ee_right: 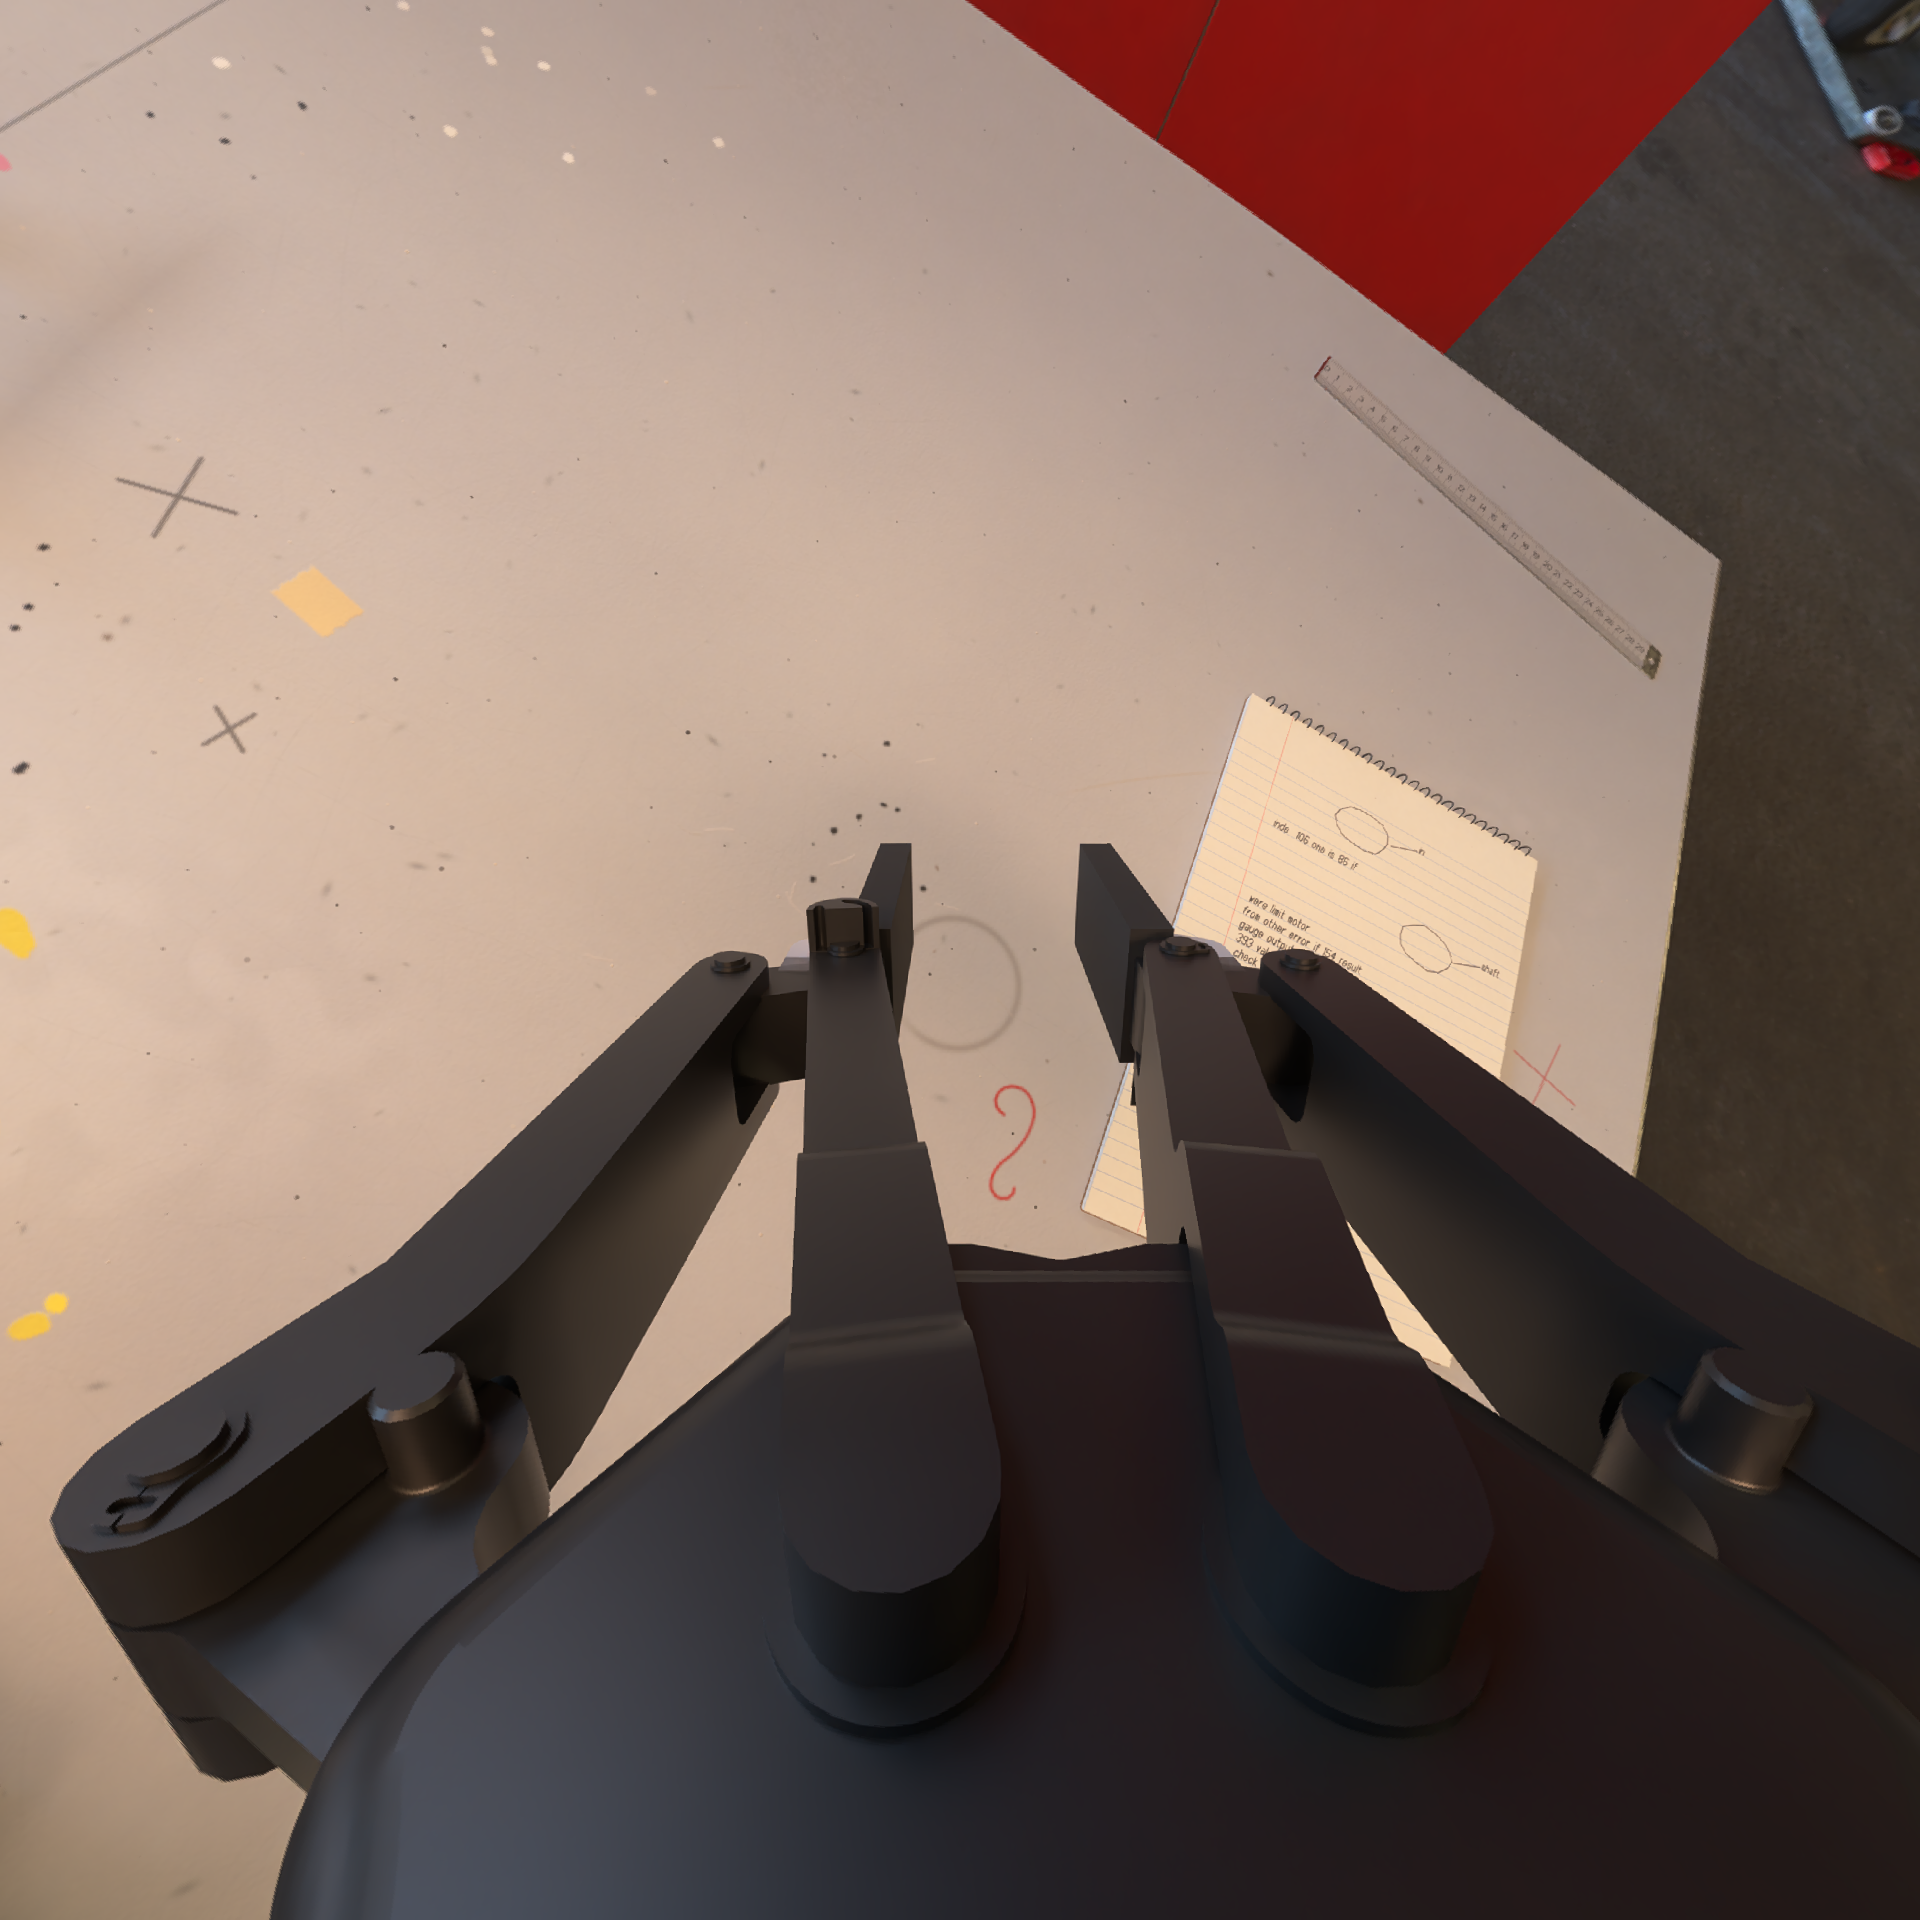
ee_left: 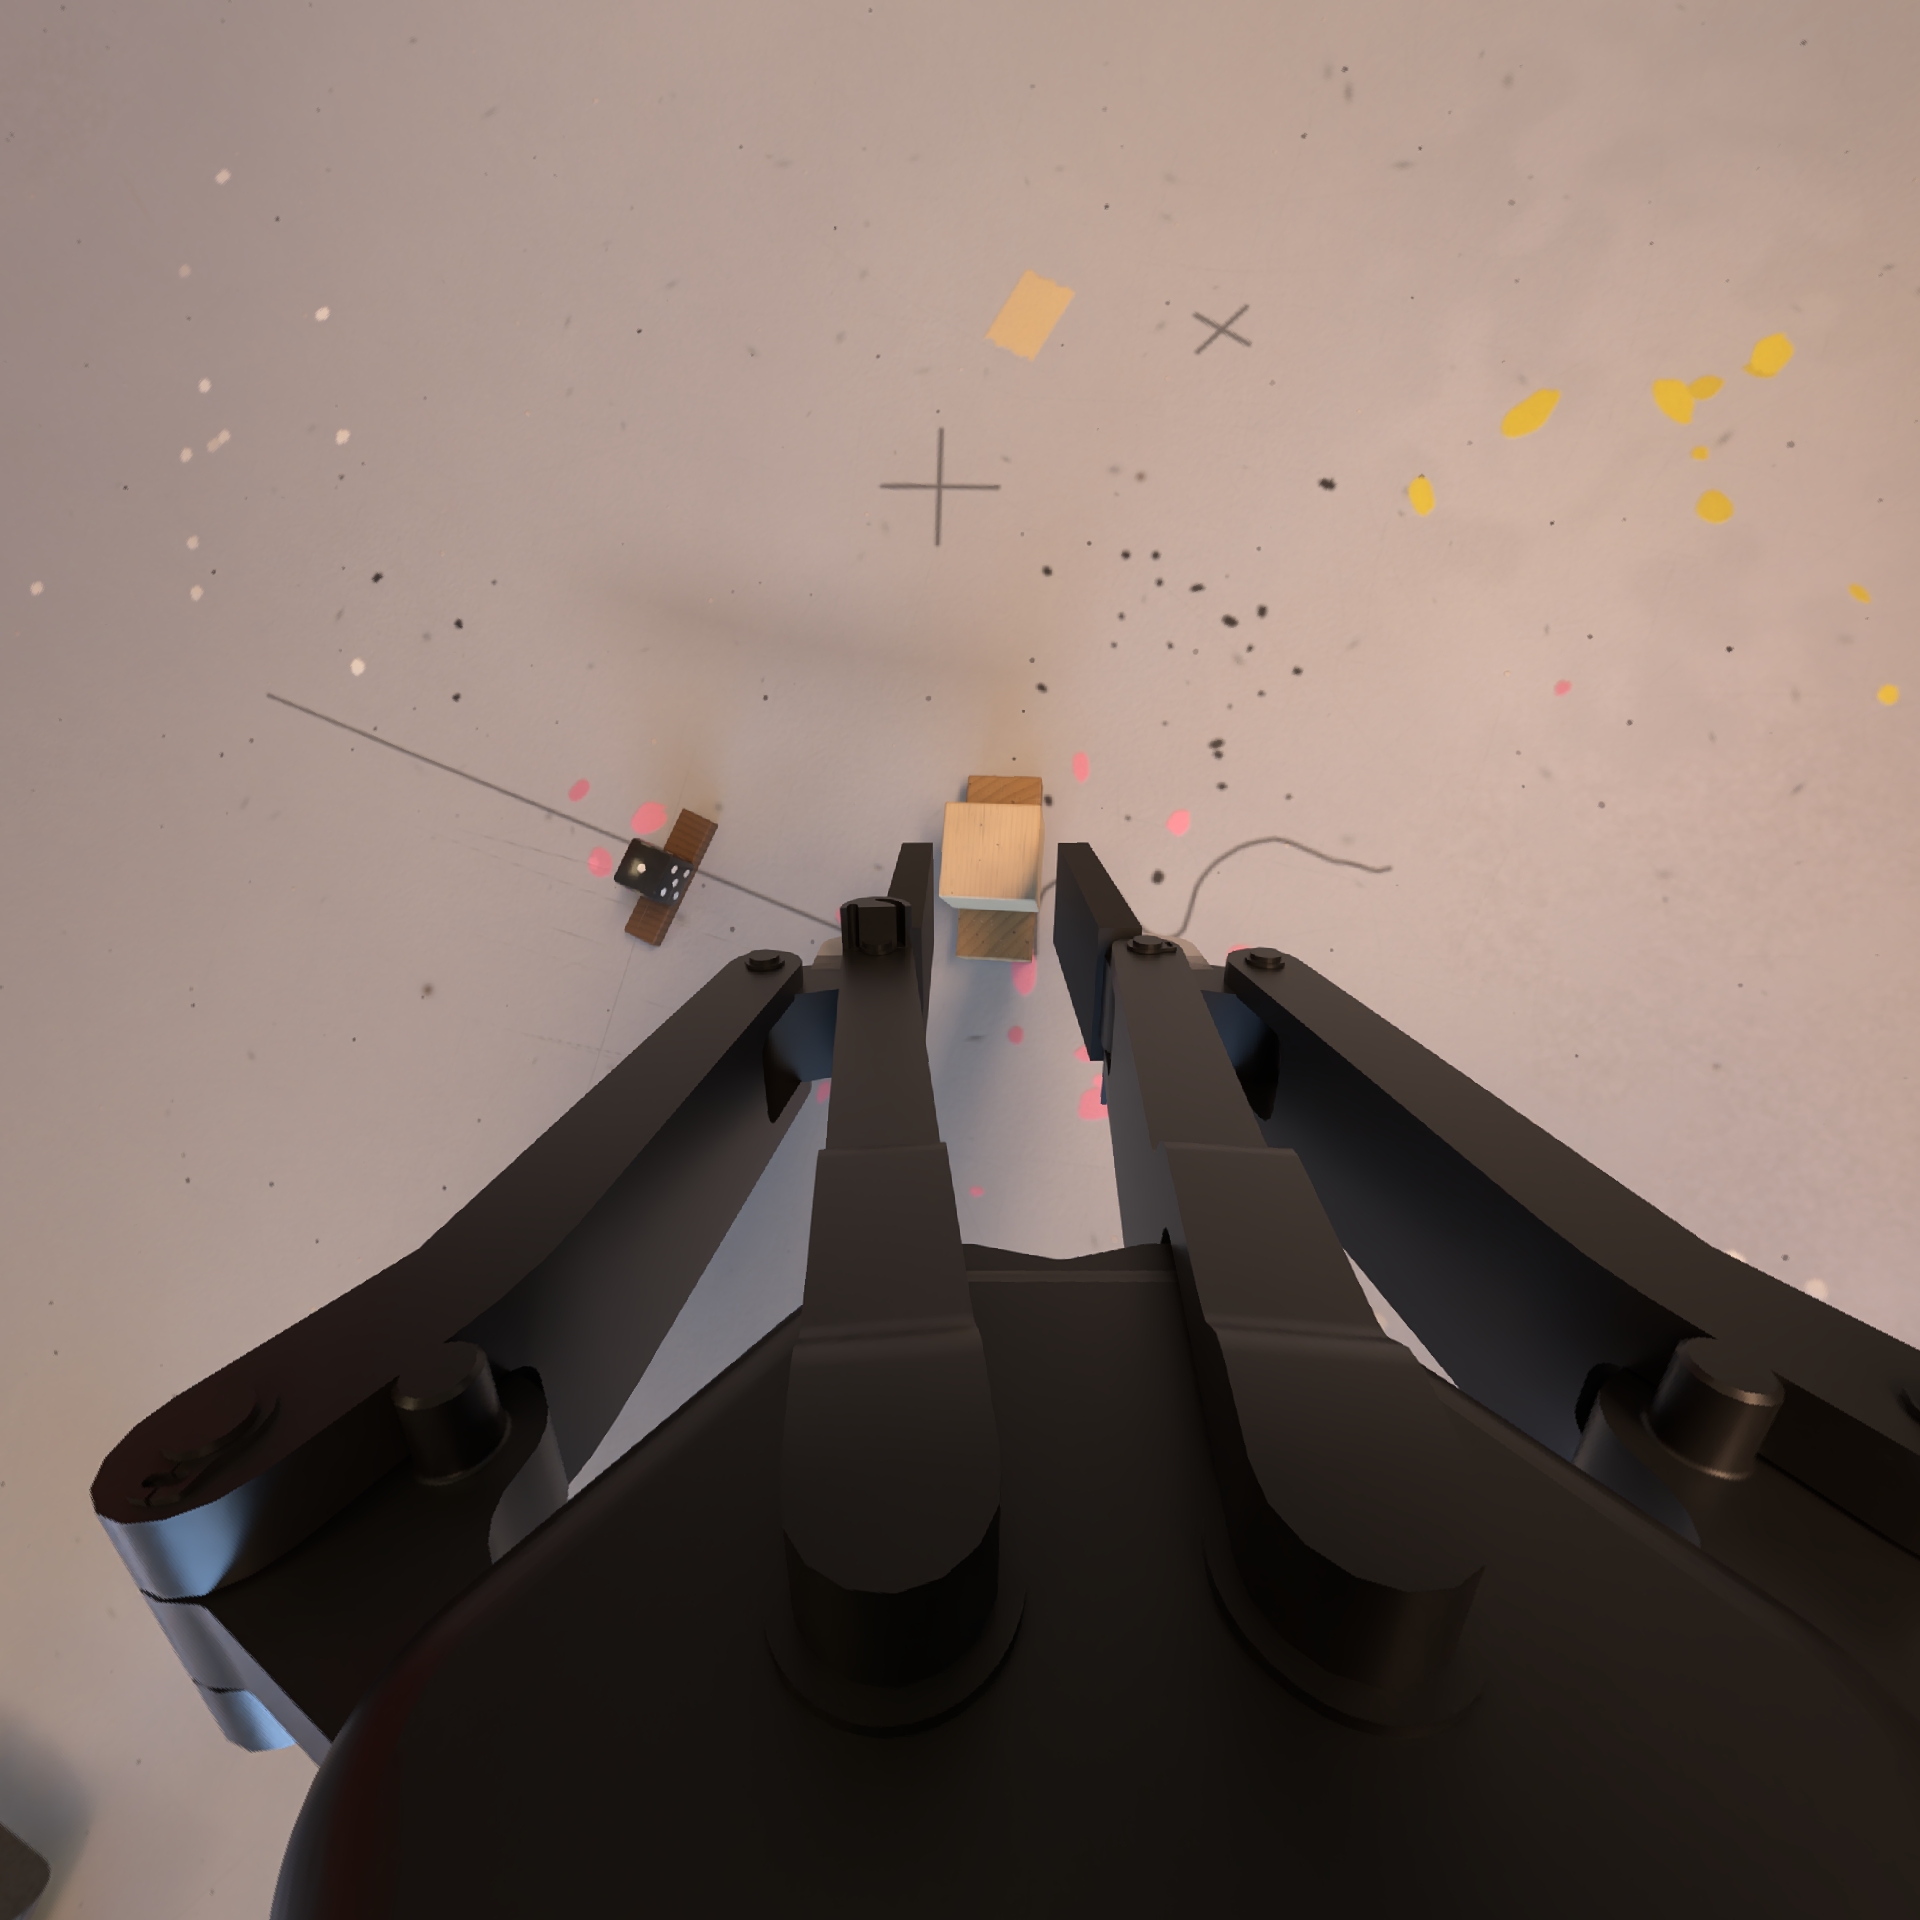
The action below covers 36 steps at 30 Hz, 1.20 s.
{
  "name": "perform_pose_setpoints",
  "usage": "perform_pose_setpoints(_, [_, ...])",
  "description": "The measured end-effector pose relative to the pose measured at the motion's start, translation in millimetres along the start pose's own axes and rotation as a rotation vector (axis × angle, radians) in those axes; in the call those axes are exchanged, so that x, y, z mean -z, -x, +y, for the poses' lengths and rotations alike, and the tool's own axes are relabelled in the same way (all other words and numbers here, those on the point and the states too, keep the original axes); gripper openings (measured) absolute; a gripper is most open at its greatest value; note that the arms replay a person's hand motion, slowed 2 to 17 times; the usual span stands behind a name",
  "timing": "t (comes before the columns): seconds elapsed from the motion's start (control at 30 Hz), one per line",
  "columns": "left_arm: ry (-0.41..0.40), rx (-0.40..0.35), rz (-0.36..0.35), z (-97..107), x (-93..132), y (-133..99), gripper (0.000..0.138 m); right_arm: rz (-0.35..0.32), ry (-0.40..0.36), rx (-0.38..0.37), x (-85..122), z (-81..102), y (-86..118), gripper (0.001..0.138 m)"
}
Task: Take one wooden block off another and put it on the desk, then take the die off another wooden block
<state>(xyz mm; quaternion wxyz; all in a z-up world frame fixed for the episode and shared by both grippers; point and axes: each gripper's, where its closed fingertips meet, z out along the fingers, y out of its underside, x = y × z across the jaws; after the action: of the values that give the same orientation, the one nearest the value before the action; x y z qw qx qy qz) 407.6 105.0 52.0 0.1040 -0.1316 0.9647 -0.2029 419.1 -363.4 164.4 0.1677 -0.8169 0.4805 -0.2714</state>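
In the left wrist view a pale wooden block lies on top of a darker wooden block, whose ends show above and below it. My left gripper is open, above the stack, one finger on each side of the pale block, not touching it. To the left a black die with white pips sits on a thin brown wooden block. My right gripper is open and empty above bare desk, with no block in its view.
The desk is speckled with paint spots, pen crosses and a tan tape patch. In the right wrist view a spiral notepad and a metal ruler lie near the desk's right edge, with red panel and dark floor beyond.
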Motion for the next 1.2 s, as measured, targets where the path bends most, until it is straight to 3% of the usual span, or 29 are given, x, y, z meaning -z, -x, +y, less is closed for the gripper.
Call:
perform_pose_setpoints(0.43, [-0.022,-0.069,0.029,-8,-15,1,0.034,-0.002,0.012,0.003,-2,1.6,1,0.043])
perform_pose_setpoints(1.2, [0.018,-0.032,0.112,-9,-27,0,0.028,-0.009,0.033,0.012,-2,5.0,2,0.043])
